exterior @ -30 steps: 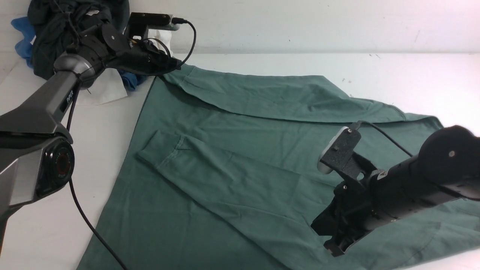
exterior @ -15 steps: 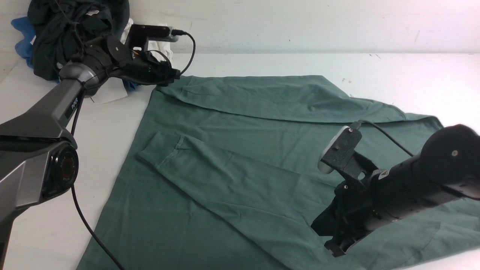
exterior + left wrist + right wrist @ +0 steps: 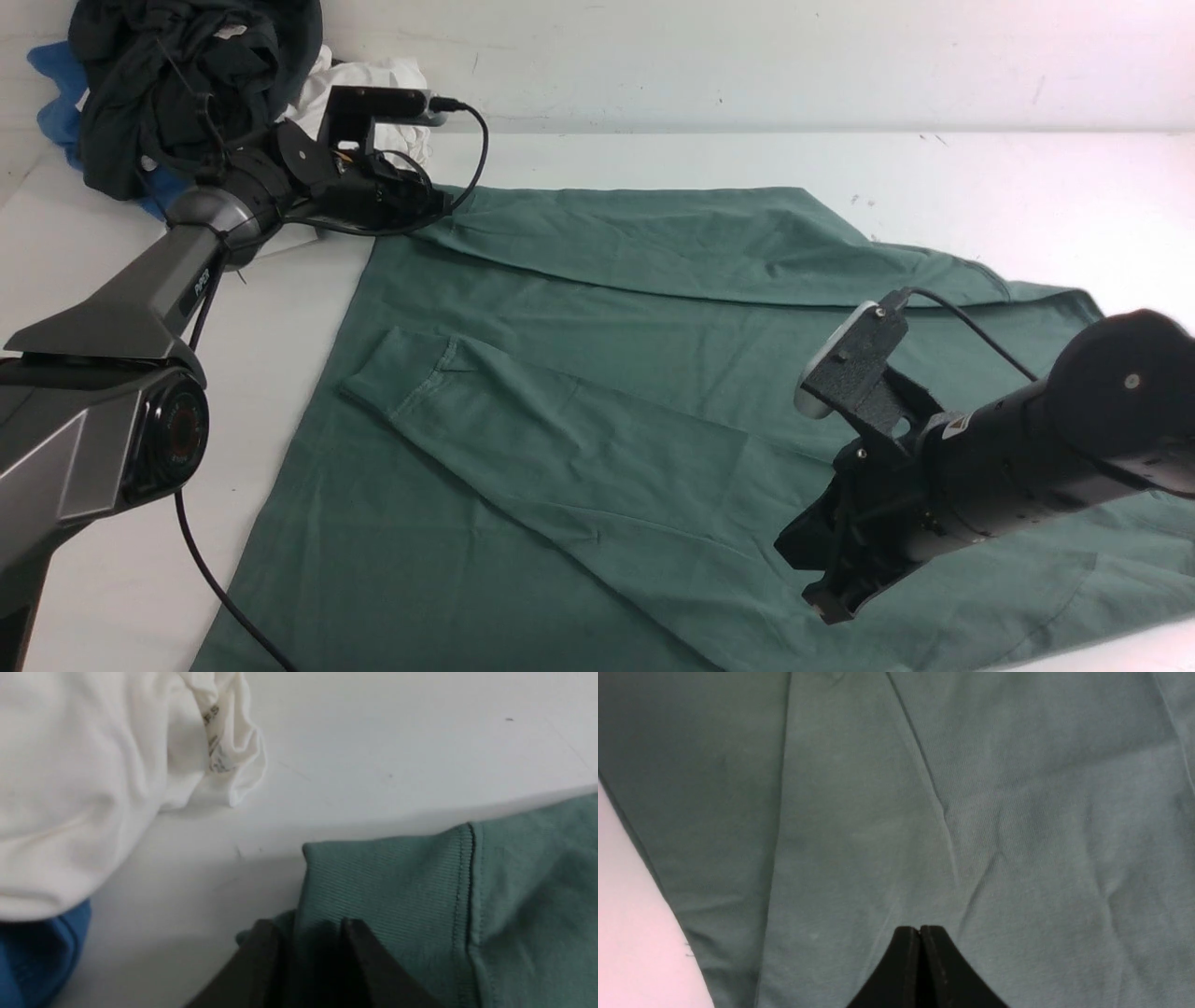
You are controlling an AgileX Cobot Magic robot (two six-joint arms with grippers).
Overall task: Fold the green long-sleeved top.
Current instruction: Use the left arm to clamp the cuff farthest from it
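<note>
White tabletop (image 3: 980, 187) carries the green long-sleeved top (image 3: 597, 392), spread flat with both sleeves folded in. Left gripper (image 3: 306, 933): jaws closing on the far sleeve's ribbed cuff (image 3: 383, 877); right gripper (image 3: 920, 933): jaws closed, empty, above the body. Fabric looks soft, limp, light; best gripped at cuffs or hems.

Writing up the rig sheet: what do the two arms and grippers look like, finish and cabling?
Both arms are black and dark grey. The left arm has a grey angular link with white "PiPER" lettering, a round black joint cap and a loose black cable. The left gripper carries a black camera bar with a plugged-in cable. The right gripper has black wedge fingers, a grey-edged camera bracket and its own black cable.
</note>
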